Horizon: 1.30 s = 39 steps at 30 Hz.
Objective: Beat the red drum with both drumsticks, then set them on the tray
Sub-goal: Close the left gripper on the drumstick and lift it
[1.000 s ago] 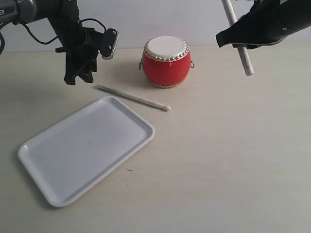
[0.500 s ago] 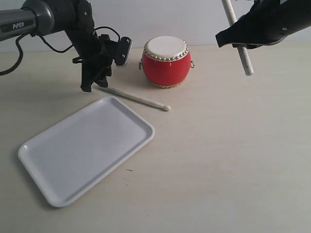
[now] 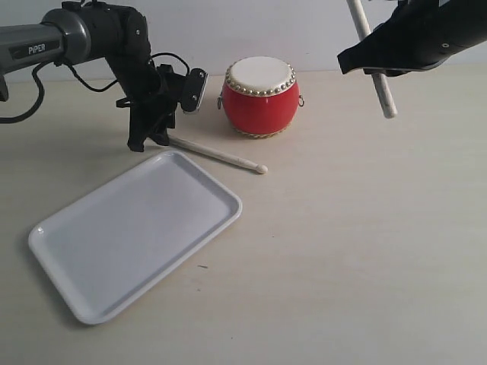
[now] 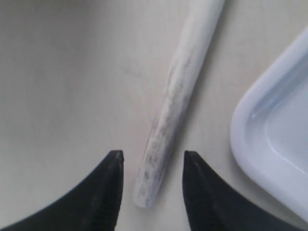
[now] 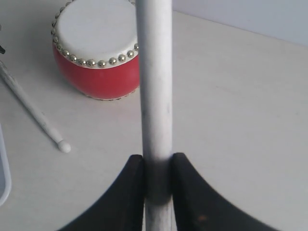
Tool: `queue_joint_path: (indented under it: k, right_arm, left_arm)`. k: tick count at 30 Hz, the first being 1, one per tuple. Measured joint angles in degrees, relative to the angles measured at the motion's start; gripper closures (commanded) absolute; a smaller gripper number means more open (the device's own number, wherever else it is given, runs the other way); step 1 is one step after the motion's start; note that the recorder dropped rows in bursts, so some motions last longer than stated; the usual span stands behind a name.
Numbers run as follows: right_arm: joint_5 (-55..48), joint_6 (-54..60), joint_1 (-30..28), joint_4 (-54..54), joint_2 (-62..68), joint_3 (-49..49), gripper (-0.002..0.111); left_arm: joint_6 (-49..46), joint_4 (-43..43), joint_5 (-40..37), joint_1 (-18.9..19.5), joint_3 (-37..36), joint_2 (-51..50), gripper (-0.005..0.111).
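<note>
Red drum [image 3: 260,103] stands upright at the back of the desk [image 3: 358,251], untouched. In the exterior view, one loose drumstick [image 3: 217,154] lies flat between it and the tray [image 3: 228,199], close to the tray's far corner. The left claw [image 3: 148,141] is low over the stick's butt end, and the right claw [image 3: 373,65] is raised off to the drum's right with the held drumstick [image 3: 384,95] steeply angled. The desk is pale, smooth and matte; behind it only a plain light wall [image 3: 228,30] shows. In the left wrist view, the fingers stand apart with the butt end between them, nearer one finger than the other, and the tray rim is just beside. Judgement: centre the claw on the stick before closing, since the round shaft may roll on this smooth surface. Keep the fingers off the rim, and grip near the butt so the tip reaches the skin. In the right wrist view, the claw is clamped firmly on its stick, with the drum beyond.
</note>
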<state>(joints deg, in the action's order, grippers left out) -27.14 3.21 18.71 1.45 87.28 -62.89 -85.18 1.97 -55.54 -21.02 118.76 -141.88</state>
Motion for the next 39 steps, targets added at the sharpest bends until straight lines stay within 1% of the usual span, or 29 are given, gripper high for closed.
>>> queue_joint_path:
  k: [31, 33, 34, 35, 36, 37, 39]
  right_arm:
    - [1.0, 0.0, 0.0, 0.0, 0.0, 0.0, 0.108]
    - [1.0, 0.0, 0.0, 0.0, 0.0, 0.0, 0.108]
    - [1.0, 0.0, 0.0, 0.0, 0.0, 0.0, 0.108]
    - [1.0, 0.0, 0.0, 0.0, 0.0, 0.0, 0.108]
    - [1.0, 0.0, 0.0, 0.0, 0.0, 0.0, 0.108]
    - [1.0, 0.0, 0.0, 0.0, 0.0, 0.0, 0.108]
    - [1.0, 0.0, 0.0, 0.0, 0.0, 0.0, 0.108]
  left_arm:
    - [-1.4, 1.0, -0.5, 0.0, 0.2, -0.9, 0.066]
    - [-1.4, 1.0, -0.5, 0.0, 0.2, -0.9, 0.070]
    - [-1.4, 1.0, -0.5, 0.0, 0.2, -0.9, 0.081]
    - [-1.4, 1.0, -0.5, 0.0, 0.2, -1.0, 0.094]
    - [-1.4, 1.0, -0.7, 0.0, 0.2, -1.0, 0.102]
    - [-1.3, 1.0, -0.8, 0.0, 0.2, -1.0, 0.107]
    - [-1.6, 1.0, -1.0, 0.0, 0.3, -1.0, 0.107]
